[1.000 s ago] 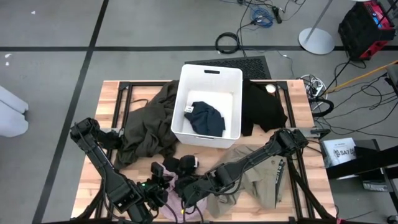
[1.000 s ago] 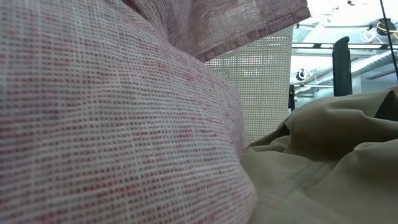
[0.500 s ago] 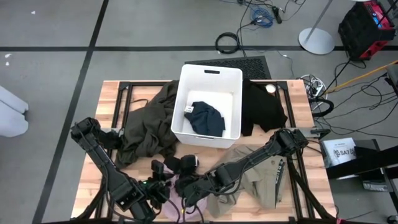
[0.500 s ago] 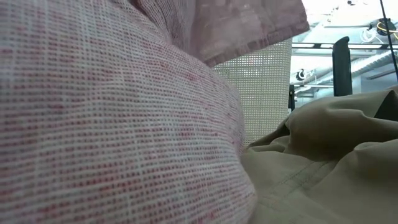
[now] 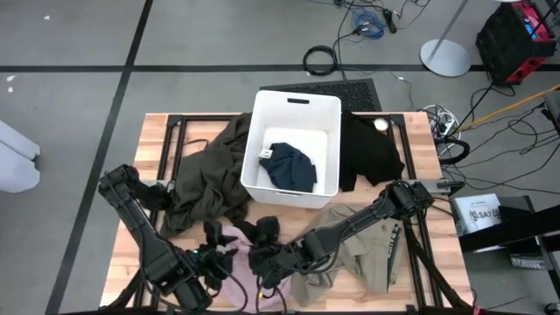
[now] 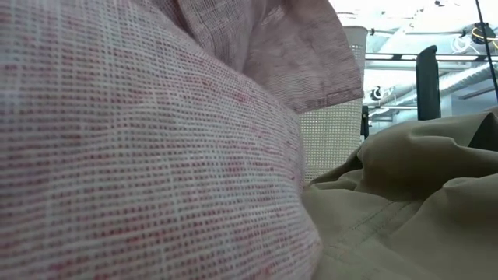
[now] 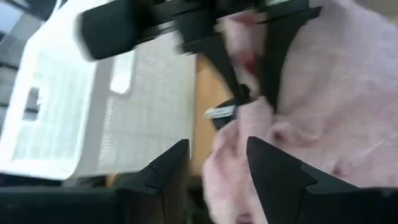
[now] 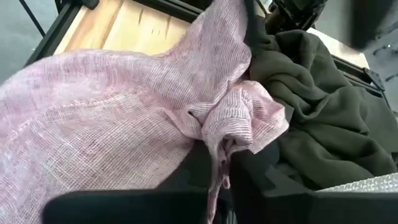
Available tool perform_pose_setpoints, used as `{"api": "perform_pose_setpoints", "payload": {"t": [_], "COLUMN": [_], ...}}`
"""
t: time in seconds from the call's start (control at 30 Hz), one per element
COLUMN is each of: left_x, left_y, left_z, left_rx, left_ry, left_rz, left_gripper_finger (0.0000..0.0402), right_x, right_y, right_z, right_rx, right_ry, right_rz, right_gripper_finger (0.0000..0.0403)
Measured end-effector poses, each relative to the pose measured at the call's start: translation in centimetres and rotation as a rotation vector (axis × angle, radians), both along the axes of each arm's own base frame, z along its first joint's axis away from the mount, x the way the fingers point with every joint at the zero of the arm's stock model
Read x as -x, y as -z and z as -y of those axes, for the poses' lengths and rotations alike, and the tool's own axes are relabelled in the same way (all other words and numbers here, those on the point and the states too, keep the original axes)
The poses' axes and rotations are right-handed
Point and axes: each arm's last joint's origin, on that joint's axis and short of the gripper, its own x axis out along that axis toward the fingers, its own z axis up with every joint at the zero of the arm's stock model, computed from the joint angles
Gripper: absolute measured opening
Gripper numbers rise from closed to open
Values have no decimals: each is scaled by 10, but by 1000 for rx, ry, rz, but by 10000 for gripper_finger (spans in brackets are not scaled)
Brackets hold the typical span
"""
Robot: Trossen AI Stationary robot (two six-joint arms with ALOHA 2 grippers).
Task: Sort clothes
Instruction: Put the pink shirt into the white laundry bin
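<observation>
— What can't you make out?
— The pink garment (image 6: 148, 155) fills the low view and hides most of my surface; only a strip of the white bin (image 6: 331, 144) shows beside it.
— And your left hand (image 7: 217, 165)?
— Fairly sharp, its fingertips in view at the pink garment.

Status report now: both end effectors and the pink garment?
Right end effector shut on pink garment. Left end effector open, at same garment. Olive garment touching it.

white bin (image 5: 296, 109) on wooden table (image 5: 149, 144); cables (image 5: 367, 22) on floor.
</observation>
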Motion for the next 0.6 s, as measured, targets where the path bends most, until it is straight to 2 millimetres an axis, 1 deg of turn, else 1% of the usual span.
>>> {"api": "perform_pose_setpoints", "payload": {"t": [0.03, 0.17, 0.3, 0.37, 0.47, 0.53, 0.6], "left_x": [3, 16, 21, 22, 23, 23, 21], "left_y": [-3, -8, -10, -10, -10, -10, -10], "left_z": [-2, -12, -11, -12, -11, -10, -9], "left_rx": [-7, -34, 3, 19, 67, 109, 153], "left_ry": [-26, -137, -141, -150, -172, -195, -213], "left_rz": [1, 17, 31, 21, 12, 11, 25], "left_gripper_finger": [171, 171, 171, 171, 171, 171, 171], "right_x": [0, 4, 18, 32, 60, 79, 97], "right_y": [0, 0, -4, -10, -16, -12, -4], "right_z": [-1, -7, -22, -32, -49, -57, -61], "right_rx": [5, 36, 71, 83, 67, 17, -45], "right_ry": [-4, -4, -60, -83, -100, -81, -24], "right_rz": [0, 1, -24, -45, -125, -234, -381], "right_gripper_finger": [16, 19, 7, 7, 7, 7, 7]}}
